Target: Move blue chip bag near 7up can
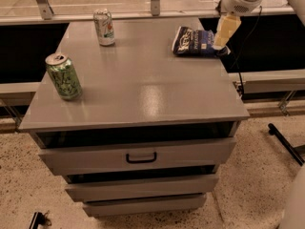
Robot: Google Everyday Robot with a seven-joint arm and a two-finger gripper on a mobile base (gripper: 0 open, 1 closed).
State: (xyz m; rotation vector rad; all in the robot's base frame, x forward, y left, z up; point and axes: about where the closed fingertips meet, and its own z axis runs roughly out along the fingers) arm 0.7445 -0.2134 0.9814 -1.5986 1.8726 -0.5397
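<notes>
Creases cover the blue chip bag (195, 42), a crumpled dark blue foil snack bag with white lettering and white patches at its left end. You see it lying flat at the far right of the grey flat-topped drawer cabinet (143, 85), close to the right edge. Its long axis runs left to right, roughly along the cabinet's far edge, with the right end sitting a little nearer to the camera than the left. The broader left end faces the middle of the top; the right end points at the cabinet's edge.

Your gripper (220, 46), pale yellow under a white wrist, hangs tip down over the bag's right end. From this view you cannot tell whether the claw is wide, narrow or holding the bag.

The 7up can (104, 27), a pale white-silver drink can with green areas, stands upright at the far left, well apart from the bag. A bright green can with black pattern (64, 76) stands upright near the left edge, closer to the camera.
</notes>
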